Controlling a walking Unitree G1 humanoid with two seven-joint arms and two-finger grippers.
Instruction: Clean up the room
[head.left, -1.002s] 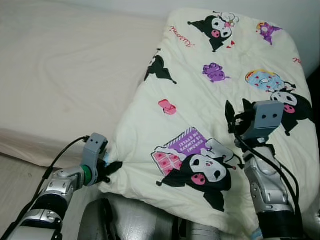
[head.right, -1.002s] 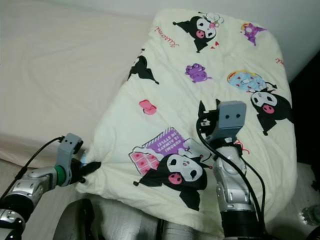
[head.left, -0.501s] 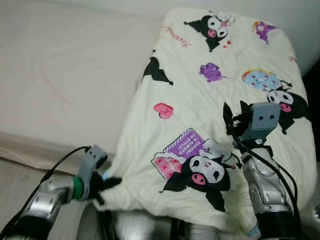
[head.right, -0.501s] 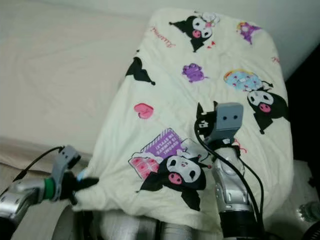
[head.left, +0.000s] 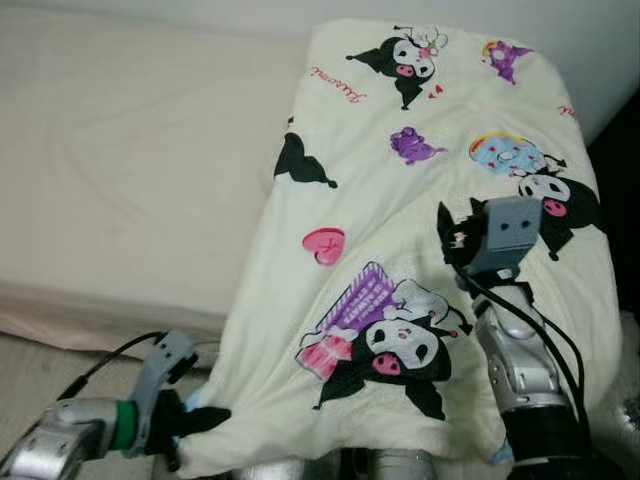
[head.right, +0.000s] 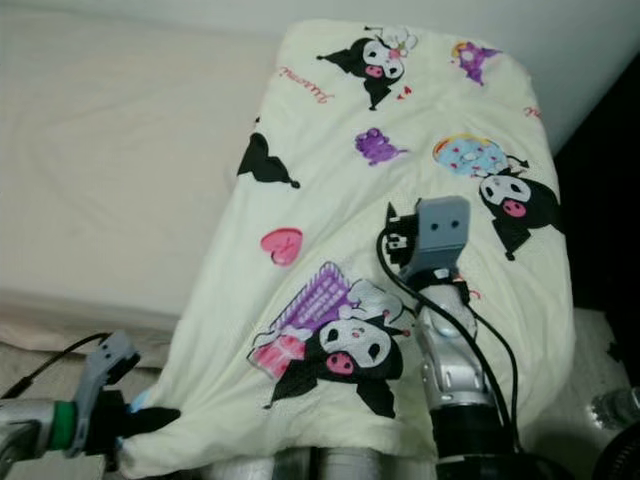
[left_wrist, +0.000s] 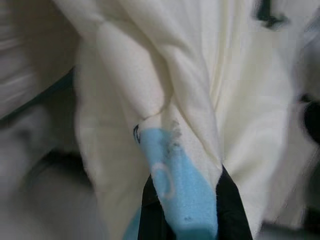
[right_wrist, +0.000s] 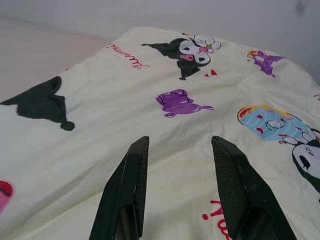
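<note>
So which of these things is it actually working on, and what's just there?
In use:
blanket, its corner pinched by the left gripper
right gripper, open above the blanket

Just there:
bed
wall
floor

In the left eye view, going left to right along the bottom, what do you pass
Left gripper pinching the quilt's corner → cream cartoon-print quilt → right gripper, raised over the quilt with fingers apart.

The bed's bare cream mattress (head.left: 130, 170) fills the scene's left side. A pale wall (head.left: 450, 15) runs along its far edge, and light floor (head.left: 40, 375) lies below its near edge.
</note>
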